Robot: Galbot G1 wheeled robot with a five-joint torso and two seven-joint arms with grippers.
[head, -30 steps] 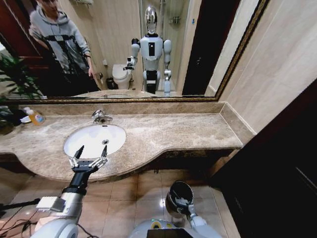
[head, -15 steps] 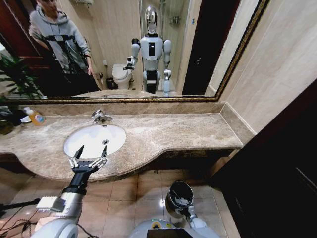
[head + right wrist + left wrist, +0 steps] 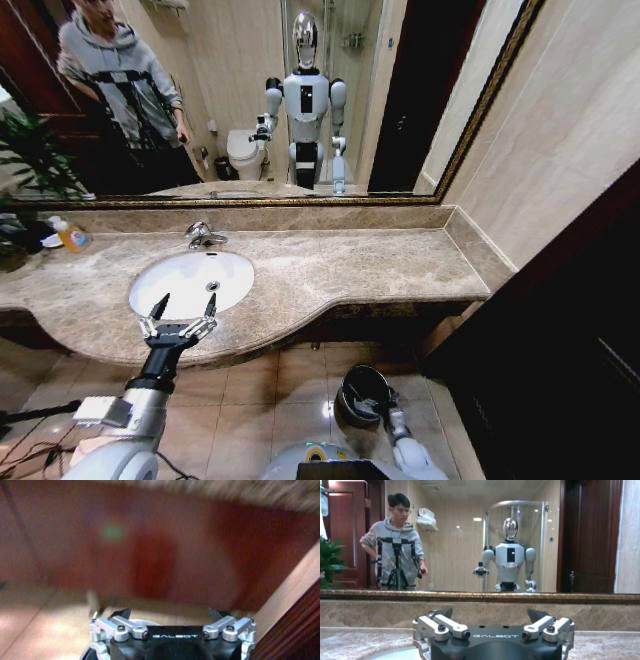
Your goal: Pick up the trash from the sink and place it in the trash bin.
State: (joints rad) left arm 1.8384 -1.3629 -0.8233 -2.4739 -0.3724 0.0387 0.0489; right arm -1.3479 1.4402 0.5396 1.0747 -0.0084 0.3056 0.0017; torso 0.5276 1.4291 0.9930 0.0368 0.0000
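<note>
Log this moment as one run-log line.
left tool: open, over white oval sink's front rim | right tool: open, low by shiny round metal trash bin on floor

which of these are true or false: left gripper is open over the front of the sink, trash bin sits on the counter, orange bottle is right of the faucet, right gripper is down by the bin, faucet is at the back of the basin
1. The left gripper is open over the sink's front edge. True.
2. The trash bin sits on the counter. False: it is on the floor, below the counter's front edge.
3. The orange bottle stands to the right of the faucet. False: it is to the left, near the counter's far left end.
4. The right gripper is down at the bin. True, open at its rim.
5. The faucet is at the back of the basin, towards the mirror. True.
</note>
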